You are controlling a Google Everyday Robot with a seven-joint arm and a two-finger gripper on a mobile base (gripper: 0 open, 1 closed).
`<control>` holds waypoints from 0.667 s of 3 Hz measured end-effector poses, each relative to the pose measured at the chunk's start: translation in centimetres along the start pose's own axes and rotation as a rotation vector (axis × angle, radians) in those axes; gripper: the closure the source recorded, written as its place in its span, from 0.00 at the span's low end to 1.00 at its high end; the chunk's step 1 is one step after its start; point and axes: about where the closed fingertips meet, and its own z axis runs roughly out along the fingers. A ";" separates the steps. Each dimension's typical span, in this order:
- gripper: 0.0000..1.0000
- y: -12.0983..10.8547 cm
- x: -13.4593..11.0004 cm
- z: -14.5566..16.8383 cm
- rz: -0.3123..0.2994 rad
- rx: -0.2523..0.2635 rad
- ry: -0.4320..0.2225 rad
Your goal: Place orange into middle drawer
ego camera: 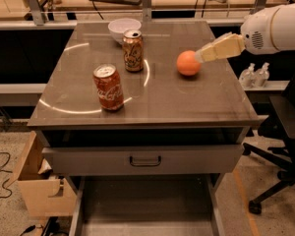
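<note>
My gripper hangs over the right part of the table. The orange rests on the tabletop well lower than its tip, not touching it. I cannot tell whether the gripper is parted or closed, but it has hold of nothing. Further left of it in my view stand a brown can, a red can and a white bowl. The middle drawer lies pulled out well below it, nearer me.

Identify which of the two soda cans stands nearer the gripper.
The orange-brown can beside the white bowl; the red cola can stands farther off, nearer the table front. The gripper is higher than the orange.
</note>
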 end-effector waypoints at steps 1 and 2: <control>0.00 0.0 0.0 0.0 0.000 0.000 0.000; 0.00 0.0 1.7 2.1 0.054 -0.058 -0.045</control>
